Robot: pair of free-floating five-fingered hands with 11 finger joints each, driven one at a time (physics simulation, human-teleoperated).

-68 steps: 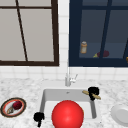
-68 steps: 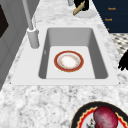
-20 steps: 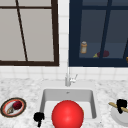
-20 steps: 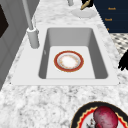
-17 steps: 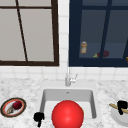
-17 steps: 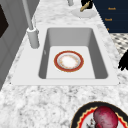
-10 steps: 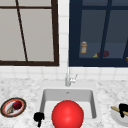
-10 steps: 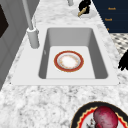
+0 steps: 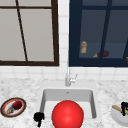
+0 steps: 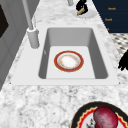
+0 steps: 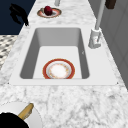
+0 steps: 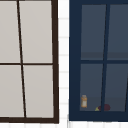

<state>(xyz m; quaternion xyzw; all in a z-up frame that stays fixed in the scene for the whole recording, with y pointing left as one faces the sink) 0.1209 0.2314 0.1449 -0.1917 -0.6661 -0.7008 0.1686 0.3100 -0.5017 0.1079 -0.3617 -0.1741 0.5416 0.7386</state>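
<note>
My right hand (image 9: 123, 108) hangs over a white plate (image 9: 117, 119) on the counter right of the sink, shut on a tan stick (image 9: 116, 108) that lies slanted over the plate. The left side view has this hand (image 10: 82, 7) and the stick (image 10: 80, 12) at the far end. It fills the near corner (image 11: 10, 121) of the right side view, beside the stick (image 11: 25, 111). My left hand (image 9: 38, 117) floats by the sink's front left corner, fingers relaxed and holding nothing. A red-rimmed bowl (image 10: 68, 61) sits in the sink (image 10: 100, 57).
A dark-rimmed plate (image 9: 6, 112) with a dark red fruit (image 9: 17, 105) stands on the left counter. The faucet (image 9: 68, 78) rises behind the basin. Behind the dark window pane are an orange bottle (image 9: 83, 47) and a dark red thing (image 9: 104, 53).
My right hand has carried the tan stick from the sink's right rim out to the white plate and sunk a little over it. The left hand has stayed put.
</note>
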